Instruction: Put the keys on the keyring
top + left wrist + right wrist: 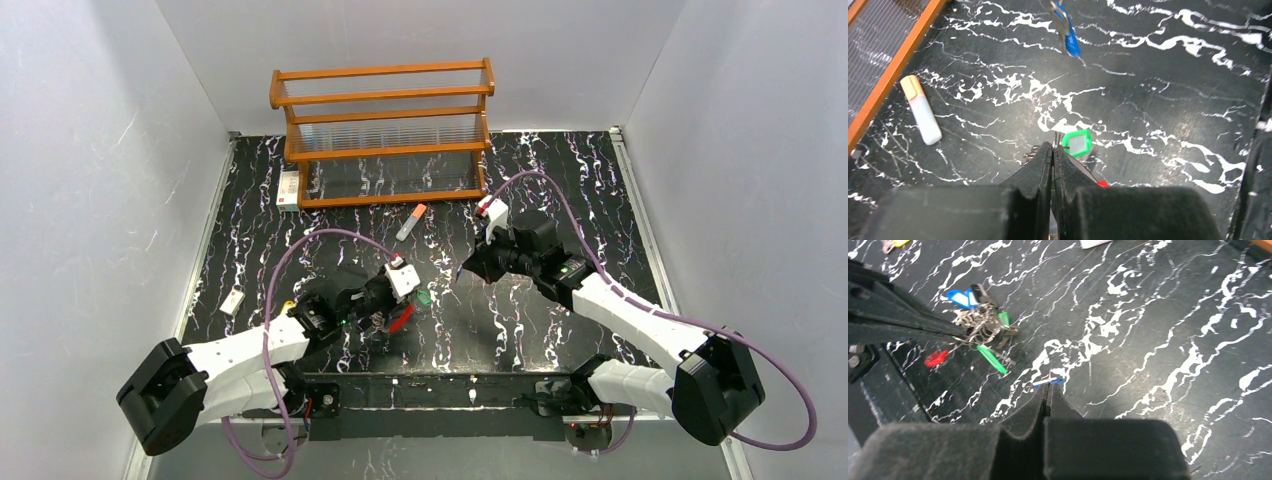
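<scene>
My left gripper [1054, 146] [378, 318] is shut on the thin wire of the keyring [1056, 137], and a red key head sticks out beside the fingers. A bunch of keys [979, 320] with blue and green heads hangs on the ring at those fingertips. One green key head [1077, 142] [424, 297] lies just past the tips. My right gripper [1049, 386] [466, 268] hovers right of the ring, shut on a blue key [1050, 381] [1068, 36] seen edge-on. A yellow key [895, 243] lies apart on the table.
An orange wooden rack [385, 130] stands at the back. A grey stick with an orange cap [411, 222] [921, 110] lies in front of it. A small white tag [232, 302] rests near the left edge. The black marbled table [540, 320] has raised white walls around it.
</scene>
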